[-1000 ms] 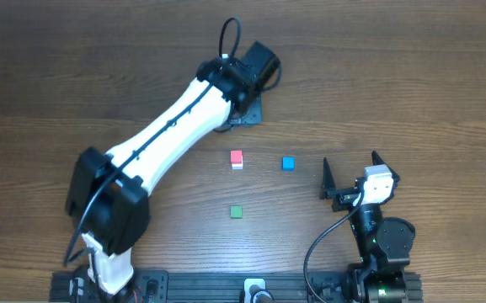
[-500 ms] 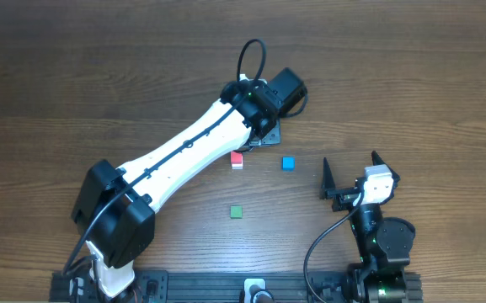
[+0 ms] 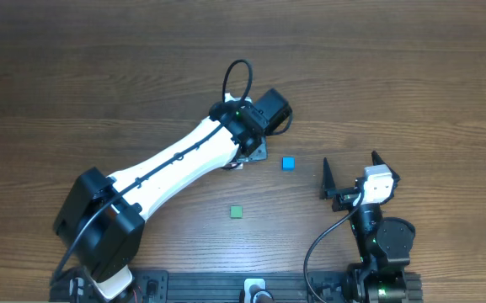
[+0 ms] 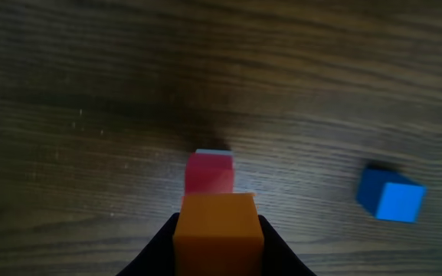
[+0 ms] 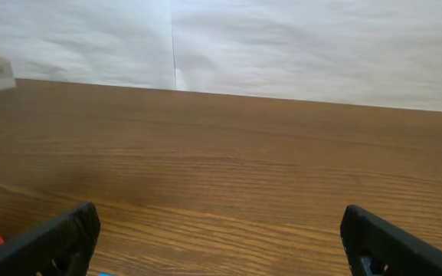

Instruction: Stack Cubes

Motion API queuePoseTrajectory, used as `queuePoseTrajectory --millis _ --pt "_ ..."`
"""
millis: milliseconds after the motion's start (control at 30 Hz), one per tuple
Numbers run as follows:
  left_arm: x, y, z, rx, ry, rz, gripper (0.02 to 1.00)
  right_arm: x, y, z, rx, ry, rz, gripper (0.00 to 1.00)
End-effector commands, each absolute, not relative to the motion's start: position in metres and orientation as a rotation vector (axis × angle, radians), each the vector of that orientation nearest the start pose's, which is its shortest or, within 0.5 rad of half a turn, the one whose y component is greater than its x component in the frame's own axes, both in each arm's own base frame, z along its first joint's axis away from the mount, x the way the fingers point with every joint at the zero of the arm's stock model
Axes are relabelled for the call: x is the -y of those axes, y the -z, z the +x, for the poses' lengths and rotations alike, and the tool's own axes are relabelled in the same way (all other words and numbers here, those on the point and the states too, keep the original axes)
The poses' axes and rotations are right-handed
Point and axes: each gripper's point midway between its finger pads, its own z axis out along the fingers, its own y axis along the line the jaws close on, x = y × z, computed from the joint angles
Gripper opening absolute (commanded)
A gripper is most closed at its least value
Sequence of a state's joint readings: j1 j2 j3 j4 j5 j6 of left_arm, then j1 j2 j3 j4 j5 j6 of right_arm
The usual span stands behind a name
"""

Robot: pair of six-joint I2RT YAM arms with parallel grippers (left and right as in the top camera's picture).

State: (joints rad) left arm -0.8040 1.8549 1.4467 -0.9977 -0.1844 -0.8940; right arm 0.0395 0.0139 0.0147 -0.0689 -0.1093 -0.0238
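Clamped on a small orange plastic cube [image 4: 218, 234], the left arm's fingers [image 4: 159, 257] hang above the wooden desk [image 4: 90, 92] with the small red plastic cube [image 4: 209, 172] just ahead of their tips, far nearer than the right arm's fingers [image 5: 60, 245], spread wide and empty.

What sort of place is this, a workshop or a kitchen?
Probably a robotics lab bench: the left arm and right arm stand at one edge of a wooden table, the left end effector holds an orange cube near a blue cube and green cube, and a plain white wall stands behind.
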Motion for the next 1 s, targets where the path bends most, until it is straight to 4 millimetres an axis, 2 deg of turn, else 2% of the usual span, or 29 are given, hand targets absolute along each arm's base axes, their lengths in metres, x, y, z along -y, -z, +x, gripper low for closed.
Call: queuePoseTrajectory --millis 33,200,500,1000 --pt "0.246 -0.087 0.289 -2.871 0.002 -0.212 0.042 -0.029 -0.158 0.244 -1.634 -0.101 -0.136 0.993" --pt "0.246 -0.086 0.289 -2.873 0.005 -0.213 0.042 -0.029 -0.158 0.244 -1.634 -0.101 -0.136 0.993" --pt "0.241 -0.072 0.285 -2.884 -0.007 -0.219 0.042 -0.029 -0.158 0.244 -1.634 -0.101 -0.136 0.991" --pt "0.244 -0.066 0.29 -2.877 0.003 -0.217 0.04 -0.029 -0.158 0.244 -1.634 -0.102 -0.135 0.993"
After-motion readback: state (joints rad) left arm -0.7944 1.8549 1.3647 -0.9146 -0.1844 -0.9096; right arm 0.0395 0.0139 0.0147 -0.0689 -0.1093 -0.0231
